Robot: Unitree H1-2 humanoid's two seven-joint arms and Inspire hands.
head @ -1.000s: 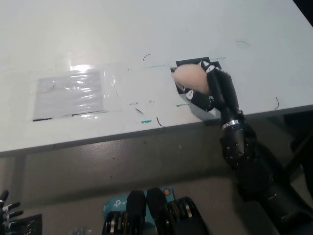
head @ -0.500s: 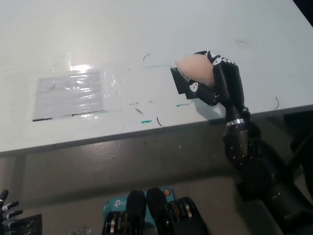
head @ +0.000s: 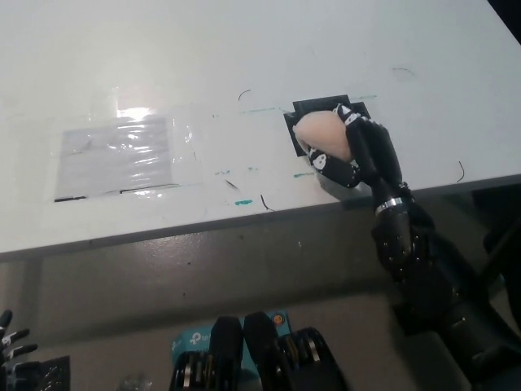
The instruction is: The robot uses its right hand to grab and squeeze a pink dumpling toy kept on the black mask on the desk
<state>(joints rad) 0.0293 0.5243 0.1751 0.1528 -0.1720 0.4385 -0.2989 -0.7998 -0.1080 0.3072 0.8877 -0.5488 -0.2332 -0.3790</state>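
Where the black right arm reaches up from the lower right, its right hand (head: 361, 153) is closed around the pink dumpling toy (head: 324, 132), fingers curled over the toy's right and near sides so that only its left and far surface shows. The toy sits over the black mask (head: 313, 108), a dark square patch on the desk (head: 244, 49), right of centre and close to the near edge. Its long axis runs roughly from far-left to near-right, the rounded, paler end pointing left and slightly away (whether it presses on the mask or is lifted just clear of it cannot be told from this angle). A corner and the far edge of the mask stay visible beyond the toy.

The desk is white and glossy, with a bright glare spot on the left above a clear taped-down plastic sheet (head: 122, 155). Thin green tape marks (head: 242, 202) and a few dark pen strokes lie scattered between the sheet and the mask. In front of the near edge the floor (head: 203, 277) is dull grey-brown.

The black left hand (head: 11, 346) rests at the bottom left corner, mostly cut off; whether it is open or closed cannot be told.
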